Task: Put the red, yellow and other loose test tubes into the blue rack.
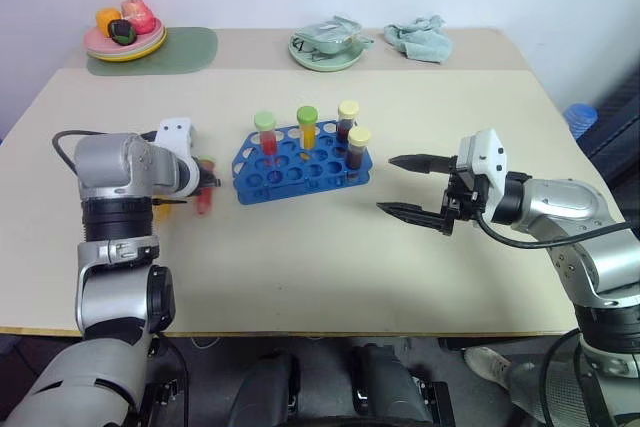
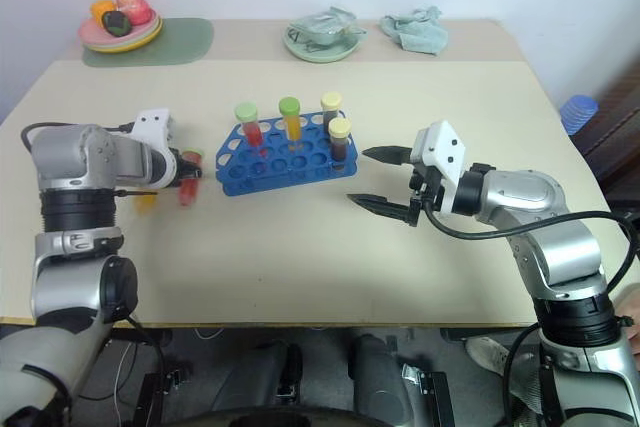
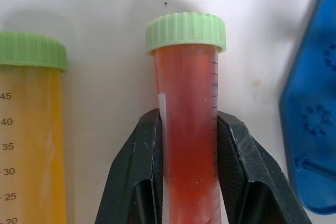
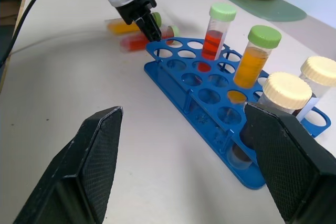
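The red tube's [image 3: 188,129] lower end is out of the left wrist view.

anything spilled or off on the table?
No spills. Two tubes lie flat left of the blue rack: the left pincer grips the red tube; the yellow-orange tube lies beside it.

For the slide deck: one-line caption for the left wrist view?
Left gripper shut on a red tube lying on the table, yellow tube alongside, blue rack nearby.
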